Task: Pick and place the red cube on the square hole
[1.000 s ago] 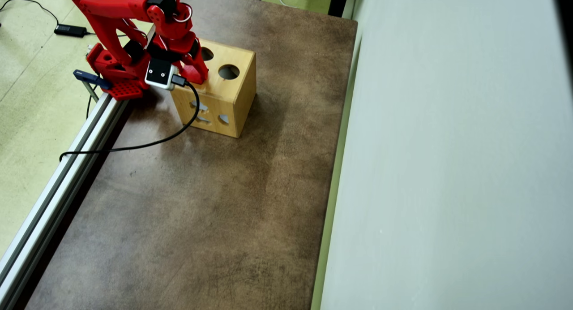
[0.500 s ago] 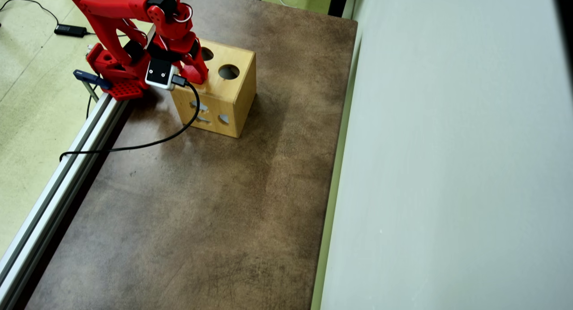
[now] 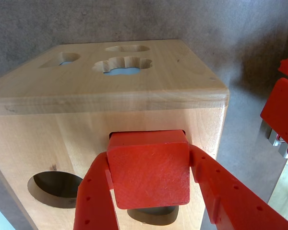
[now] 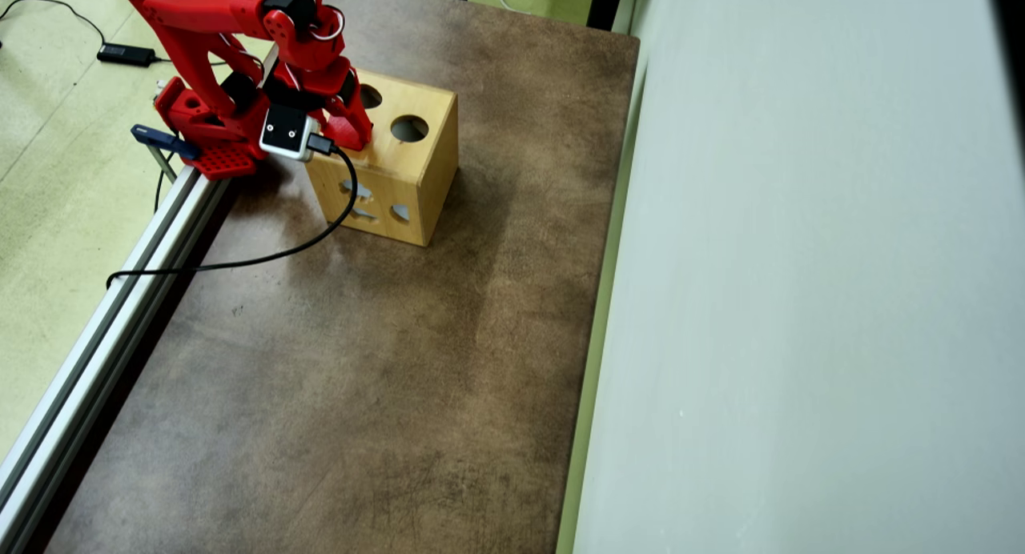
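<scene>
Red plastic fingers [image 3: 93, 201] fill the bottom of your wrist view, and between them your end effector [image 3: 149, 211] is closed onto the red cube [image 3: 149, 167], one finger pressing each side face. The cube is pushed up against the wooden box [image 3: 134, 86], its far edge sitting at the mouth of the square hole [image 3: 146, 132], of which only a dark sliver shows at the cube's 12 o'clock. So the pick looks finished and the alignment close; what remains, as I judge it, is to press the cube through and let go. Whether it has begun to enter, you cannot tell from here.

Look at the materials. The cube is matt and faintly scuffed, with rounded corners. The box is pale, smooth wood with visible grain and softened edges. On the face you are working, a round hole [image 3: 55, 188] lies at the cube's 8 o'clock and another opening peeks out at 6 o'clock. The face beyond carries a scalloped, flower-like cutout [image 3: 122, 64] and two smaller shapes.

From the overhead view, the box [image 4: 416, 178] stands at the 11 o'clock part of the mottled brown tabletop [image 4: 384, 378], with the red arm [image 4: 240, 26] hunched over it and hiding the cube. A black cable [image 4: 240, 262] trails from the wrist camera across the tabletop to an aluminium rail [image 4: 104, 322].
</scene>
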`<act>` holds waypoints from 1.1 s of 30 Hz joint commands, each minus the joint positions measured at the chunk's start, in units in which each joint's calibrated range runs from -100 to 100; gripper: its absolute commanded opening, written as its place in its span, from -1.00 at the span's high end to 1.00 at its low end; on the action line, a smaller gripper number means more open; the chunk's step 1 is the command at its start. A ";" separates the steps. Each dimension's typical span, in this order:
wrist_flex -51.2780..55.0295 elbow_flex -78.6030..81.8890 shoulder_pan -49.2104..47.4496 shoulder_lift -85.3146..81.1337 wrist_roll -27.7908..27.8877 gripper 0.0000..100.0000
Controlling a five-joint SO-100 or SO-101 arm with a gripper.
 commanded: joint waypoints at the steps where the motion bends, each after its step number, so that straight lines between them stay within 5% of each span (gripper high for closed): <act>1: 0.42 0.23 0.98 0.59 0.10 0.61; 8: 1.07 0.41 1.06 0.25 0.10 -0.24; 14: 1.15 0.41 1.06 -0.26 0.10 -0.65; 33: 1.15 -0.40 1.06 -4.42 0.10 -0.68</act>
